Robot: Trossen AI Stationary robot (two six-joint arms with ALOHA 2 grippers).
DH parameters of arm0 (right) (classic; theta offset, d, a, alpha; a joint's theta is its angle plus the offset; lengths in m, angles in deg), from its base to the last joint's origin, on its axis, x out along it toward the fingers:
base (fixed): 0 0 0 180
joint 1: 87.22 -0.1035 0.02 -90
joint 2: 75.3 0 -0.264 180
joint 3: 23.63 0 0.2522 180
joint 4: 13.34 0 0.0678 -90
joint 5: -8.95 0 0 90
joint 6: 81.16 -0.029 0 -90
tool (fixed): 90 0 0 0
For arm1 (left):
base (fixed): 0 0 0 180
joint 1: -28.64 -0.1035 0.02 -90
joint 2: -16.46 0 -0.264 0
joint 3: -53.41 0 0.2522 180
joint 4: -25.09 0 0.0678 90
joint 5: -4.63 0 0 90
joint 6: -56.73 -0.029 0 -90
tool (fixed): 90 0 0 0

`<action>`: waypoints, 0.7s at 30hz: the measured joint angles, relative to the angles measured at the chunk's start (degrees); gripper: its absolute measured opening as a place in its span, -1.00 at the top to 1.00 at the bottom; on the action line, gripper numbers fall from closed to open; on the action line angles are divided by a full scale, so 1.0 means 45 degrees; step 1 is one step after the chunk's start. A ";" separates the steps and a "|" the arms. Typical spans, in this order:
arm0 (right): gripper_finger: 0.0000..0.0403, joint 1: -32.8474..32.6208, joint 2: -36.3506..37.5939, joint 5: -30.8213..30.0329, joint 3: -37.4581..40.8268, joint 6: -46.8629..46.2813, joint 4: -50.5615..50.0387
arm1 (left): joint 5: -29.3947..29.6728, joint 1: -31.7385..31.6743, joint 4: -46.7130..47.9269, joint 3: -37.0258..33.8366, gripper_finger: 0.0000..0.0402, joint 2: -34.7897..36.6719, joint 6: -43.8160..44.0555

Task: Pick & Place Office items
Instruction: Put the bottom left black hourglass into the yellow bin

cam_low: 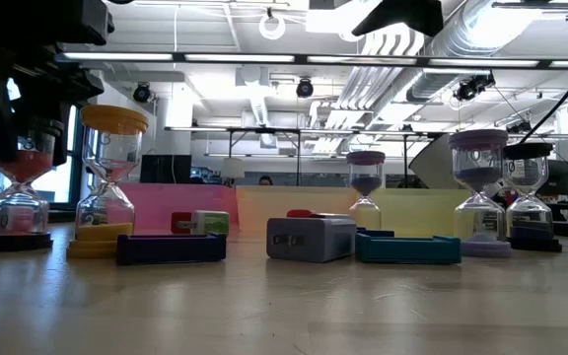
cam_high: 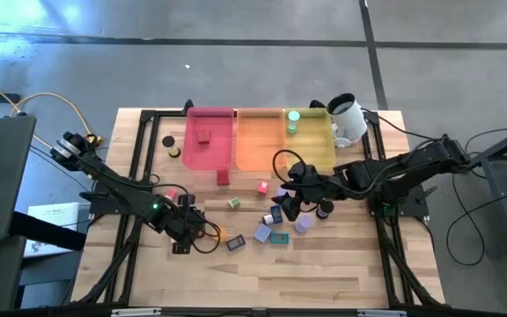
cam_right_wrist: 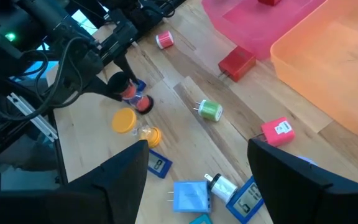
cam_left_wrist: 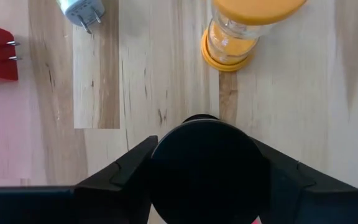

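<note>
Seen from above, with the table's middle as the dial's hub, the left gripper (cam_high: pixel 186 227) sits low at 9 o'clock. Its fingers (cam_left_wrist: pixel 132 165) press on either side of the black timer (cam_left_wrist: pixel 207 165) at its cap. The timer stands upright on the wood, red sand showing below the cap (the right wrist view shows this best). The orange timer (cam_left_wrist: pixel 235 37) stands just beside it at 3 o'clock, apart from it. A red plug (cam_right_wrist: pixel 236 63) lies at 11 o'clock from the hub, just outside the pink tray (cam_high: pixel 209 157).

The right gripper (cam_right_wrist: pixel 197 149) hangs just off the hub at 2 o'clock, its fingers spread and nothing between them. A pink block (cam_right_wrist: pixel 277 132) and a green plug (cam_right_wrist: pixel 210 110) lie on the wood near it, towards 9 o'clock.

The three trays line the 12 o'clock edge. A red block (cam_high: pixel 203 136) lies in the pink one and a green piece (cam_high: pixel 293 119) in the yellow tray (cam_high: pixel 319 154). A white cup (cam_high: pixel 346 119) is at 1 o'clock.
</note>
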 joint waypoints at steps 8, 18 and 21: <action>-0.31 0.0005 0.0000 0.0347 0.0000 0.0283 0.0000 | -0.0039 -0.0225 0.0489 0.0642 0.01 0.0117 0.0059; -0.31 0.0005 0.0003 0.1357 -0.0005 0.1638 0.1092 | 0.1316 -0.0887 0.4068 0.3090 0.01 0.1382 0.0103; -0.31 0.0005 0.0039 0.2012 -0.0005 0.2088 0.1407 | 0.1844 -0.0992 0.4181 0.3961 0.01 0.1663 0.0267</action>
